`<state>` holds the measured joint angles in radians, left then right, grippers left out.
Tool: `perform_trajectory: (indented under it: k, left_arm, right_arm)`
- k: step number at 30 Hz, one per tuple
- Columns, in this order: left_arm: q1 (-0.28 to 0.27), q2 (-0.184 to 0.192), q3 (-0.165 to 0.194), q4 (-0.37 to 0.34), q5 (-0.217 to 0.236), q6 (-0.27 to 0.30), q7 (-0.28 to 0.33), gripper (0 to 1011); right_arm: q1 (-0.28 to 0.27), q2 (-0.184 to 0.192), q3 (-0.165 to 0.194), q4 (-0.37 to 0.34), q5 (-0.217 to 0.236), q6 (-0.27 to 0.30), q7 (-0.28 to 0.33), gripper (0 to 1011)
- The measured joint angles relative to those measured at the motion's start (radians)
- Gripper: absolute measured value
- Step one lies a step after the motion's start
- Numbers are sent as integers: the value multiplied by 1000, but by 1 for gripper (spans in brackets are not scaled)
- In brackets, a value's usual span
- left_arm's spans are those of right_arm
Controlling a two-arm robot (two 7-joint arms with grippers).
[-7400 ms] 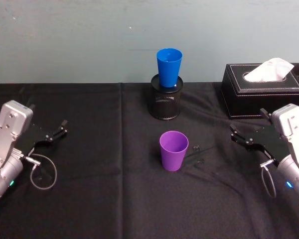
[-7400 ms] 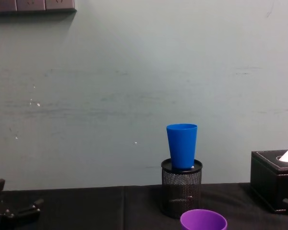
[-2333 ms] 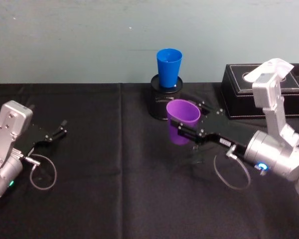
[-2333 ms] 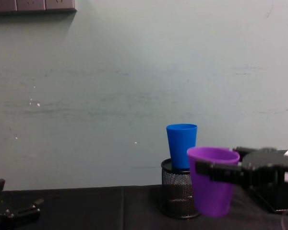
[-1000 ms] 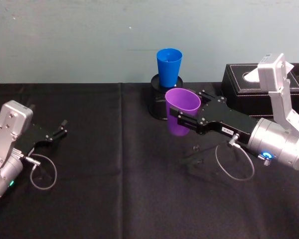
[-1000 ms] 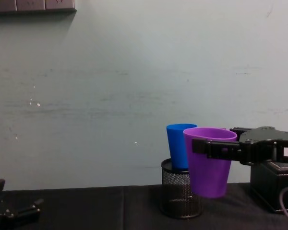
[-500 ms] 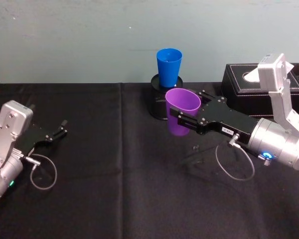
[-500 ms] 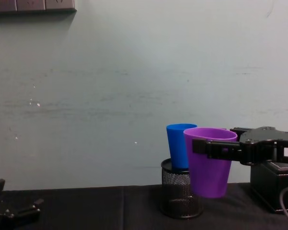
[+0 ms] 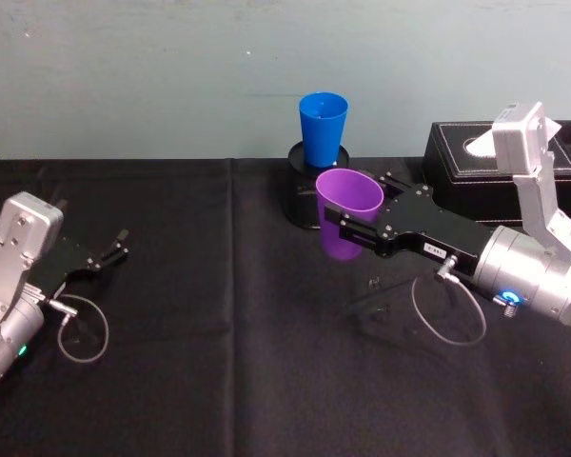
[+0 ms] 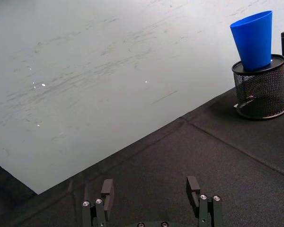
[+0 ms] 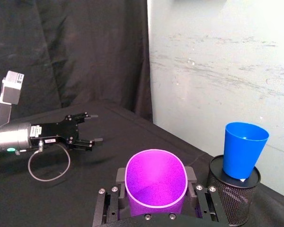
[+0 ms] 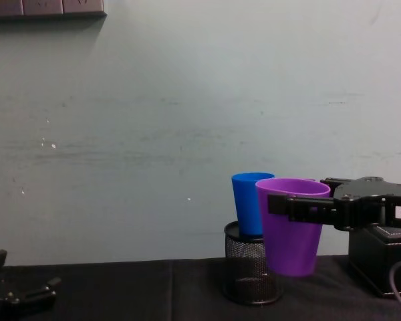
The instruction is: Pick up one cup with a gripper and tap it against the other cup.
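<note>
Four viewpoints, blue cup [image 9: 323, 129] in common

The purple cup [image 9: 348, 194] and blue cup [image 9: 323, 129] are seen as smooth, probably plastic; the tabletop [image 9: 219, 362] is covered in matt cloth.

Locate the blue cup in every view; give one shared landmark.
Head view: blue cup top centre, behind the right gripper's purple cup.
Chest view: blue cup right of centre, behind purple cup.
Left wrist view: blue cup by the wall.
Right wrist view: blue cup just beyond purple cup.
Landmark: mesh pen pot beneath it.
</note>
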<state>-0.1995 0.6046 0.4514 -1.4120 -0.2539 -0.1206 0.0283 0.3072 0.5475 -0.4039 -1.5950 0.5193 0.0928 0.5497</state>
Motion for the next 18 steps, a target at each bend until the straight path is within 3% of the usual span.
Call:
perform_trajectory:
  k: [18]
  left_arm:
    - [0, 0, 0, 0, 0, 0, 0, 1000]
  right_arm:
    - [0, 0, 0, 0, 0, 0, 0, 724]
